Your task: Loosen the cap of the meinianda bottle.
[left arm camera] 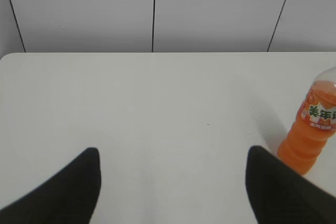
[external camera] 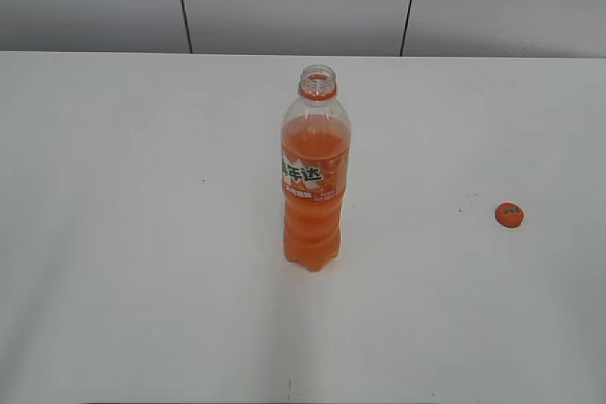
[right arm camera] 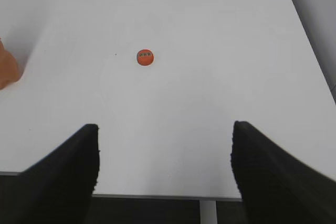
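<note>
Bottle: meinianda bottle (external camera: 315, 172) upright, mouth open, could spill if knocked
Cap: cap (external camera: 509, 215) off, well right of bottle
Claws: left claw (left arm camera: 173, 184), right claw (right arm camera: 165, 169) spread, empty

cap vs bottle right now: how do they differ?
The cap lies flat on the table, print side up; the meinianda bottle stands upright. The cap is small and low; the bottle is tall and far wider. The cap sits off to the bottle's right, detached, so the bottle's neck is open. Both are orange, and neither is held.
</note>
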Robot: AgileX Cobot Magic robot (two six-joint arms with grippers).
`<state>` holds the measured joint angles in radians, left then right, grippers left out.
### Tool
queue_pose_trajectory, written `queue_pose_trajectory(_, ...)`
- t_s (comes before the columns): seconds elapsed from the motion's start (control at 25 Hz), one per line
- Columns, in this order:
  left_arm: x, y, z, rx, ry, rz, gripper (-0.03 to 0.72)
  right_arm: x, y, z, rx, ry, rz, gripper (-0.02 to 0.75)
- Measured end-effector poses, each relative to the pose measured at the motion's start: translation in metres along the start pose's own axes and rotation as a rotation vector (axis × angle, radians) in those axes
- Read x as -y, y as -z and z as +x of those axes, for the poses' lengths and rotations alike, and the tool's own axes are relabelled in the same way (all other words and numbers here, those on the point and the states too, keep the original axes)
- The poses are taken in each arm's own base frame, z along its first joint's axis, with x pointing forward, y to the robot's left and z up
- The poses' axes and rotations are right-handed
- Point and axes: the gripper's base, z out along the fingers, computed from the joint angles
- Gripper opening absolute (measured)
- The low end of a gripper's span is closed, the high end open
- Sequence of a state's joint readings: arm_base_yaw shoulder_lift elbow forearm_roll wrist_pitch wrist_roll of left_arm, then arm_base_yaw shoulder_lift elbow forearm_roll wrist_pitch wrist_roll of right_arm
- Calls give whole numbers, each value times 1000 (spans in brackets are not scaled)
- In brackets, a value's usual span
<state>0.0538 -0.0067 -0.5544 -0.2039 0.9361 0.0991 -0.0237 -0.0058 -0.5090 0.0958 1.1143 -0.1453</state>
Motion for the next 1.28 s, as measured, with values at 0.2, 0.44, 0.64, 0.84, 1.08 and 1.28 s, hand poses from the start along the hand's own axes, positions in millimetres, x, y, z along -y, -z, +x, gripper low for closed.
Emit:
queue_pose_trajectory(0.2, 0, 0, 0, 0, -2, 0, 519, 0, 0, 0, 5, 0, 1, 586)
queue_pose_trajectory(0.44, -1, 0, -1, 12, -7, -7, 519, 0, 0, -1, 7, 0, 1, 586)
queue_pose_trajectory(0.64, -1, 0, 1, -7, -9, -7, 519, 0, 0, -1, 7, 0, 1, 586)
queue_pose_trajectory(0.84, -2, 1, 13, -147, -27, -23, 504, 0, 0, -1, 8, 0, 2, 586)
queue_pose_trajectory(1.08, -3, -3, 17, -164, -26, -29, 466, 0, 0, -1, 8, 1, 3, 586)
queue_pose_trajectory(1.28, -4, -3, 17, -163, -27, -29, 457, 0, 0, -1, 8, -4, 3, 586)
